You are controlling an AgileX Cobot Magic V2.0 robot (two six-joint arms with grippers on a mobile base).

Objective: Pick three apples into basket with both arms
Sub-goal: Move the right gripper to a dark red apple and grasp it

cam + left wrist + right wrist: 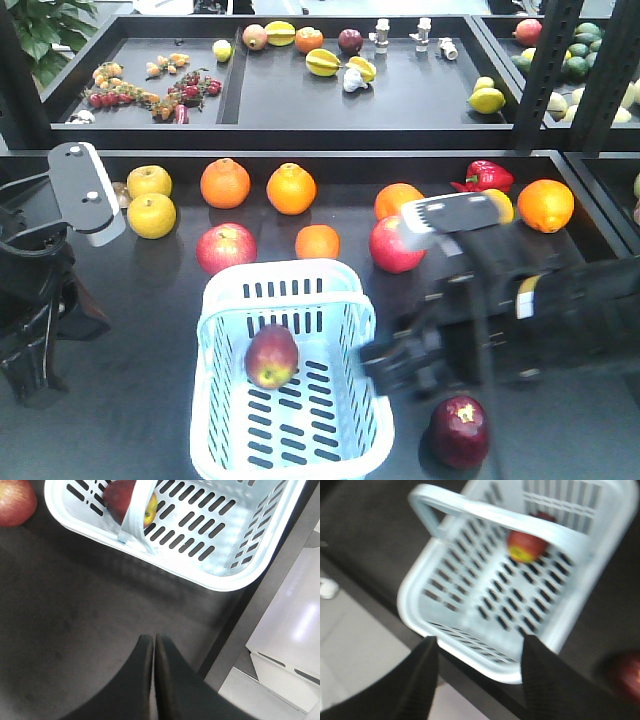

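The pale blue-white basket (205, 400) stands at the table's front centre. One dark red apple with a yellow-green patch (271, 356) lies inside it, also seen from the left wrist (125, 500) and from the right wrist (526, 545). A second dark apple (459, 430) rests on the table right of the basket; it shows blurred in the right wrist view (626, 674). My right gripper (385, 368) hovers open and empty by the basket's right front side (480, 642). My left gripper (153, 639) is shut on nothing over bare table left of the basket (220, 582).
Two pinkish-red apples (225, 248) (392, 245) lie behind the basket, with oranges (225, 183) (317, 241), yellow fruit (150, 215) and a red pepper (488, 176) further back. A rear shelf holds more fruit. The table runs on below both grippers.
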